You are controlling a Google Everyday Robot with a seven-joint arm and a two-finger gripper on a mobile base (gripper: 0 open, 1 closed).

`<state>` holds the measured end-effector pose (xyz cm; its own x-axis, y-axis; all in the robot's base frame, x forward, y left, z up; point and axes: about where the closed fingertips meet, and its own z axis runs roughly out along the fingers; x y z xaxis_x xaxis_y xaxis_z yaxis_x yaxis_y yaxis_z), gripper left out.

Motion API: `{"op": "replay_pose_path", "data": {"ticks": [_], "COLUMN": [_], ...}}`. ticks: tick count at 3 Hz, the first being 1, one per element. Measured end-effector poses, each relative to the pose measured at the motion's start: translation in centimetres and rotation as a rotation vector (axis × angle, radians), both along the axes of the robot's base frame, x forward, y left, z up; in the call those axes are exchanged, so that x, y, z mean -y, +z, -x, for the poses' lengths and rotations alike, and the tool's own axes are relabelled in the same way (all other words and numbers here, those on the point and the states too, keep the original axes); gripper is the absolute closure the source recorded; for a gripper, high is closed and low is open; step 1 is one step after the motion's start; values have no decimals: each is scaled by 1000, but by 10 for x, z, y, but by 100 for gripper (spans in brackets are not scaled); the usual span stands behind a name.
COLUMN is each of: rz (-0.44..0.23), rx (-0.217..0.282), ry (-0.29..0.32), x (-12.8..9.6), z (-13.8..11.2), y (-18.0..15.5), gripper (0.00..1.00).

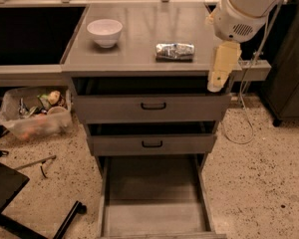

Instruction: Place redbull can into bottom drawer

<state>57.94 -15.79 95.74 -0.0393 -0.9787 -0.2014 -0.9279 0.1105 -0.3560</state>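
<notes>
The redbull can (175, 51) lies on its side on the grey cabinet top (139, 39), right of middle. The bottom drawer (154, 203) is pulled open at floor level, its flat floor bare. My gripper (220, 68) hangs from the white arm (244, 9) at the top's right front edge, about a can's length right of the can and apart from it.
A white bowl (105, 32) stands on the top at the left. Two shallower drawers (152, 106) with black loop handles sit above the bottom one, slightly open. A plastic bin of clutter (35, 116) and black chair legs (20, 208) are on the floor at the left. A cable (244, 113) hangs at the right.
</notes>
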Motion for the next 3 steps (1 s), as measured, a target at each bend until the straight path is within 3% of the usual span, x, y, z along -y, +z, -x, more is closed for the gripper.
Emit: {"op": "replay_pose_path", "data": {"ticks": [1,3], "rz": [-37,-17], "rx": [36,58], "ry": [5,4], "x": [-6,-5], "z": [-64,-79], "y": [-6,-10], "gripper": [0,0]}}
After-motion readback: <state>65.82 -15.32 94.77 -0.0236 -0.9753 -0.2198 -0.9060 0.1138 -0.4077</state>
